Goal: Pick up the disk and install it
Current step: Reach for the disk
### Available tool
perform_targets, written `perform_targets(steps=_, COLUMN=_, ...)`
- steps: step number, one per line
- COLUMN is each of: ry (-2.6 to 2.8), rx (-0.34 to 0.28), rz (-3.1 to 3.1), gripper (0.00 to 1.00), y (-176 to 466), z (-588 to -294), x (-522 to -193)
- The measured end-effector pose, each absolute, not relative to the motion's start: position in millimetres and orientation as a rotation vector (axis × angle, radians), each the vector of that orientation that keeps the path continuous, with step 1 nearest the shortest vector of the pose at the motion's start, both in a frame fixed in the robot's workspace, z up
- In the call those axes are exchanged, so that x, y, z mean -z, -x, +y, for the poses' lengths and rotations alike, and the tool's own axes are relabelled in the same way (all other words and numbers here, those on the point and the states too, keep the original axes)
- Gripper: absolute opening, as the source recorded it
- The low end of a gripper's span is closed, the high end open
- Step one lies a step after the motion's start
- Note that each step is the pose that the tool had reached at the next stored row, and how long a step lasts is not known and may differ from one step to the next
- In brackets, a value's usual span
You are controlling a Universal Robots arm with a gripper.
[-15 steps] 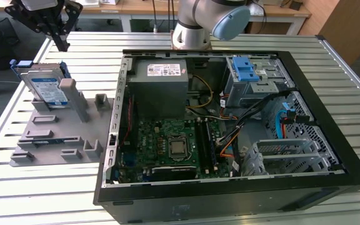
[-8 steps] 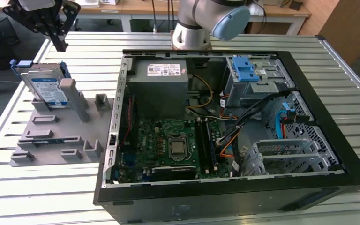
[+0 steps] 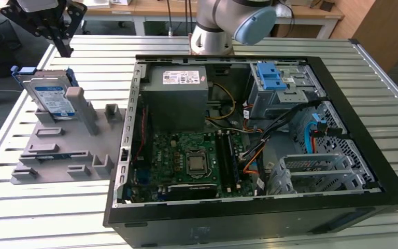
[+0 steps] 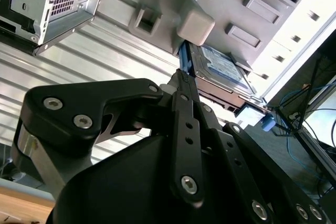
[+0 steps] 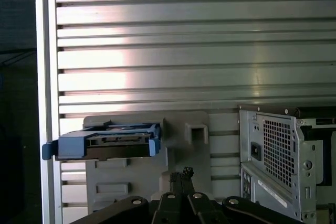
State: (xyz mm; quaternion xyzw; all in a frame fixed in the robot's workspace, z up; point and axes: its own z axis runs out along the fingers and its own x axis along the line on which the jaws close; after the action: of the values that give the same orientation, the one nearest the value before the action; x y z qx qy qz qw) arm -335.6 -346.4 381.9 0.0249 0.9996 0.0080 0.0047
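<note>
- The gripper [image 3: 66,50] hangs above the far end of the table [image 3: 47,218], on the exterior view's left, apart from everything. In both wrist views its two fingers sit pressed together with nothing between them.
- The disk [image 3: 50,96] stands on edge, leaning a little, in the grey holder [image 3: 60,155] beside the open computer case [image 3: 365,104]. It is below the gripper and not touched by it.
- Judged from this, the step in hand is the approach for the pick; the disk is not yet lifted.
- The fingers need to be spread wider than the disk's thin dimension before coming level with it, or they will strike its top edge.
- In the first wrist view the disk [image 5: 107,141] sits off to one side of the fingertips, so the gripper should be centred over it before descending.
- The blue rails [image 4: 185,59] run along the edges; gripping the flat metal faces seems safer than pinching plastic.
- A grey post [image 3: 74,98] stands just beside the disk, so one finger has little room there.
- Lifting along the disk's own lean should avoid jamming it in the holder's slot.
</note>
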Motion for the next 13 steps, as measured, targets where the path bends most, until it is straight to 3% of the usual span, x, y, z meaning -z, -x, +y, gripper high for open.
perform_targets(steps=13, ry=-0.078, rx=-0.025, rz=3.131, gripper=0.11, y=342.2, z=-345.8, x=-381.0)
